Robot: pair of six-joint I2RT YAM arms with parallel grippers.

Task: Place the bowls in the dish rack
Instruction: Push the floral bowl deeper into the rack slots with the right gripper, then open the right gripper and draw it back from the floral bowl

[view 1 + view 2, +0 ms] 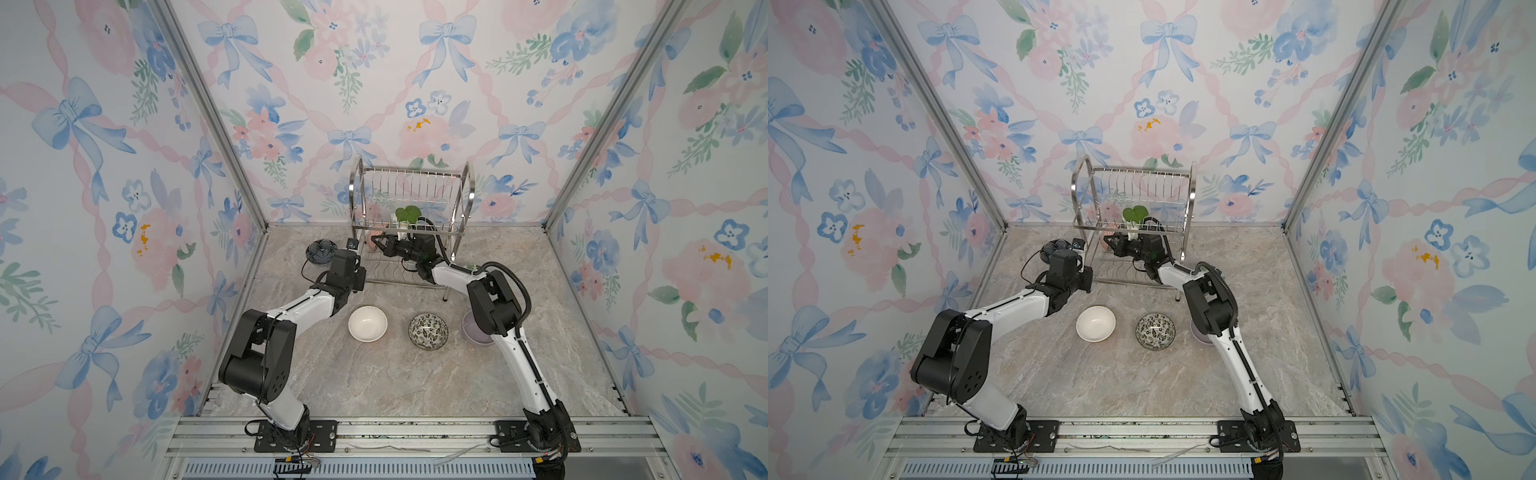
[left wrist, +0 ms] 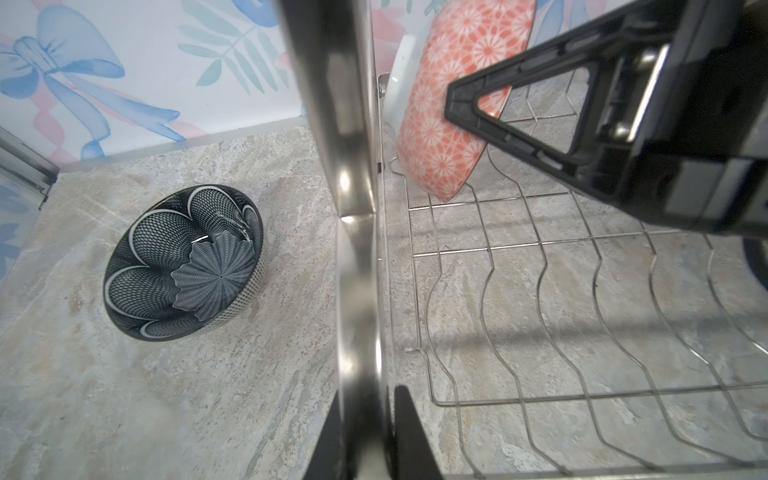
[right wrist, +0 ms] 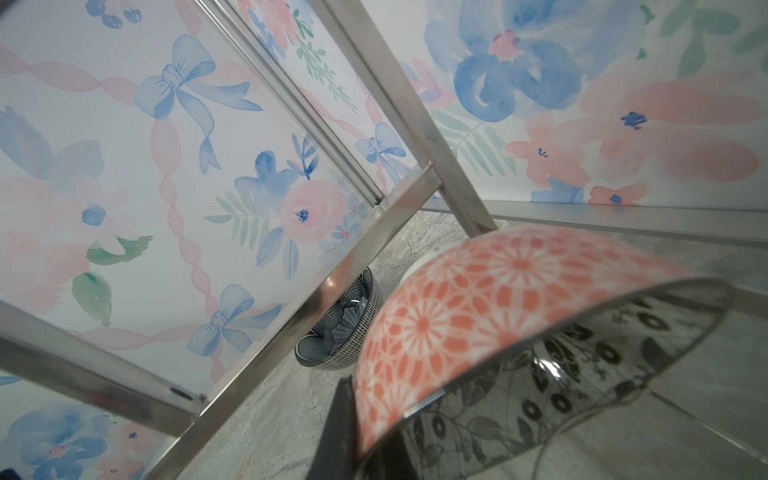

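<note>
The steel dish rack (image 1: 411, 178) (image 1: 1133, 178) stands at the back wall. My left gripper (image 1: 353, 246) (image 2: 365, 415) is shut on its left front post (image 2: 353, 166). My right gripper (image 1: 376, 241) (image 3: 365, 432) reaches into the lower tier, shut on the rim of a tilted bowl (image 2: 453, 104) (image 3: 478, 299), orange-pink outside and black-and-white floral inside, which hangs just over the wavy wire shelf (image 2: 540, 332). A dark blue patterned bowl (image 1: 321, 251) (image 2: 183, 266) sits on the table left of the rack.
In front of the rack lie a white bowl (image 1: 368, 324) (image 1: 1095, 323), a black-and-white floral bowl (image 1: 428, 331) (image 1: 1155, 331) and a lavender bowl (image 1: 473, 334), half hidden by my right arm. A green leaf piece (image 1: 407, 215) stands on the rack's front rail.
</note>
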